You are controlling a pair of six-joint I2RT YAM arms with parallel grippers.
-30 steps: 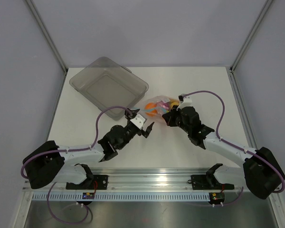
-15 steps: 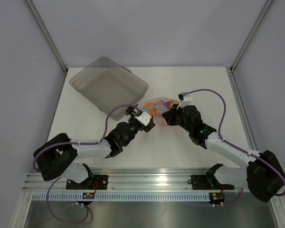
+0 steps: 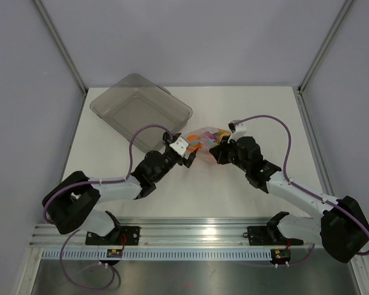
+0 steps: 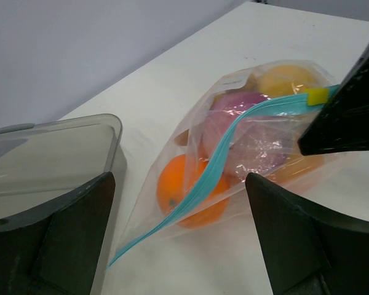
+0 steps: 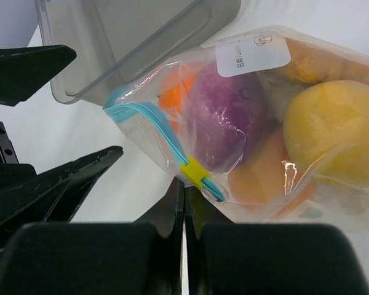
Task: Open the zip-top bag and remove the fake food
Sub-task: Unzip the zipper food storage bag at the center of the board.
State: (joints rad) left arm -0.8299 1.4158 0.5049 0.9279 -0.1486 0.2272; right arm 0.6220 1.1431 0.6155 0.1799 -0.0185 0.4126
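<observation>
Right wrist shows your right hand (image 5: pixel 184 192) pinched shut on the clear crinkly zip-top bag (image 5: pixel 172 132), mid white desk (image 3: pixel 246 184), right of the grey translucent tray (image 5: pixel 141 37). Your left hand (image 4: pixel 178 184) gapes wide before its light blue-teal zip strip (image 4: pixel 215 160); pinch one lip, clear of the toy fruits (image 5: pixel 323 132).

tray (image 3: pixel 140 112): rear-left on table (image 3: pixel 221 190) | zip-top bag (image 3: pixel 203 136): right of tray | fake food (image 4: pixel 175 190): in zip-top bag

Left gripper (image 4: pixel 179 181) wide (right (image 5: pixel 184 187) seemingly closed)

far end of zip-top bag (image 5: pixel 252 123) past right wrist view's edge
</observation>
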